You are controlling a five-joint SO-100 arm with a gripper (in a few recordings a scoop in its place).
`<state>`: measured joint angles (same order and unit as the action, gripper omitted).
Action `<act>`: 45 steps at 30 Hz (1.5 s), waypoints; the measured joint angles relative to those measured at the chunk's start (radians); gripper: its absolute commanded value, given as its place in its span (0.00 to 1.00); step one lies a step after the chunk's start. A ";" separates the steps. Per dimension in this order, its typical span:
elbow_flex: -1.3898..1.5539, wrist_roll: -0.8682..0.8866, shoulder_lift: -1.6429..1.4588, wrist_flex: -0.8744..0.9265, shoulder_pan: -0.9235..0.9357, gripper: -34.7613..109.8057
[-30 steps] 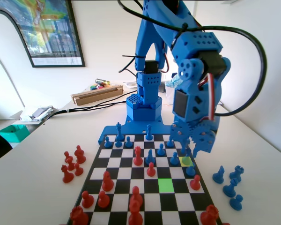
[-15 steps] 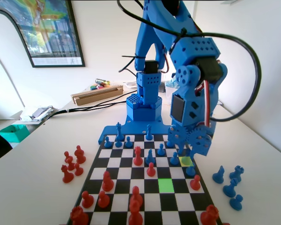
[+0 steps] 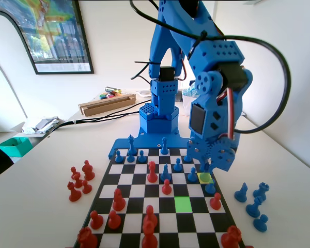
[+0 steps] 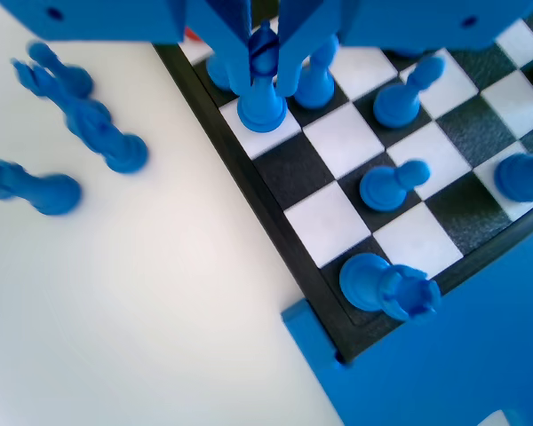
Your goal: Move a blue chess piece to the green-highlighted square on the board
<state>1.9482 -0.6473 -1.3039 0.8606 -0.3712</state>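
Two jaws of the blue two-finger gripper (image 4: 265, 67) sit narrowly either side of the taller blue plastic piece's (image 4: 263, 93) head on a white edge square of the black-and-white chequered board (image 4: 249, 182); whether they pinch it I cannot tell. A slack hold could drop it, and neighbouring blue pawns (image 4: 318, 80) risk toppling on the way to the bright green square (image 3: 183, 203)

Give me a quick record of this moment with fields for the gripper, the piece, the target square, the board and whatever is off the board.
gripper: gripper low over the board's edge column, jaws either side of the taller blue piece's head
piece: taller blue piece upright on a white square, base on the board
grip state: contact not clear in the wrist view
target: green square vacant, nearer the fixed camera than the gripper
yellow square: yellow square just beneath the gripper
board: board
off board: captured blue pieces on the table
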 measured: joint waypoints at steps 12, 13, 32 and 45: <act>-0.193 -0.051 -0.124 0.311 0.075 0.25; -0.199 -0.058 -0.132 0.327 0.092 0.25; -0.296 -0.135 0.038 0.224 0.360 0.25; -0.311 -0.124 0.120 0.118 0.287 0.25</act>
<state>1.6368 -0.7716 -1.1842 0.9787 -0.0844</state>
